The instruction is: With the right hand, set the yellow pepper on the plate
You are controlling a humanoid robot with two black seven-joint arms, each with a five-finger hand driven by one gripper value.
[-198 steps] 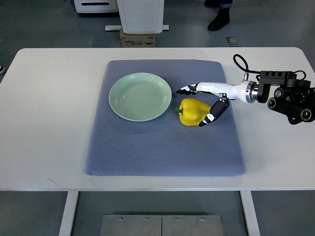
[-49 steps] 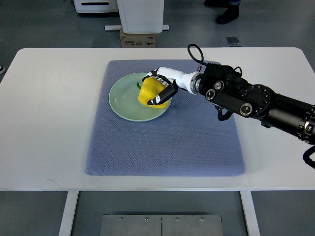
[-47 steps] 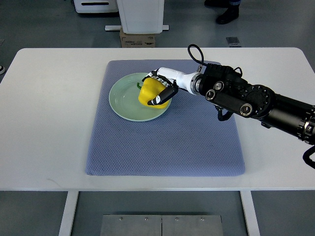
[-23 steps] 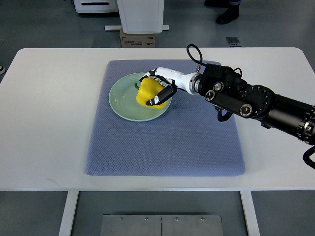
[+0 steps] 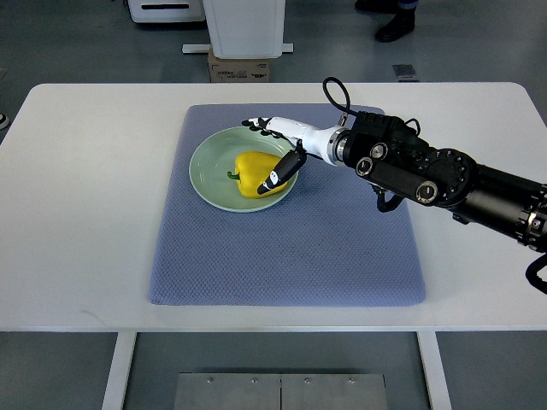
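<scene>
Top view: yellow pepper (image 5: pixel 253 173) on plate (image 5: pixel 208 166), right robot hand (image 5: pixel 275 150) released, just beside.

- A white table (image 5: pixel 85 213) seen from above, with a grey-blue mat (image 5: pixel 291 248) laid across its middle.
- A pale green plate (image 5: pixel 209 166) sits on the far left part of the mat.
- A yellow pepper (image 5: pixel 252 172) lies on its side on the plate, green stem pointing left.
- The right hand (image 5: pixel 278 149) reaches in from the right on a black arm, fingers spread apart around the pepper's right end: some extend over the plate's far rim, and a dark-tipped one rests against the pepper's near side.
- Beyond the table are a cardboard box (image 5: pixel 239 67) and a person's shoe (image 5: pixel 395 26) on the floor.
</scene>
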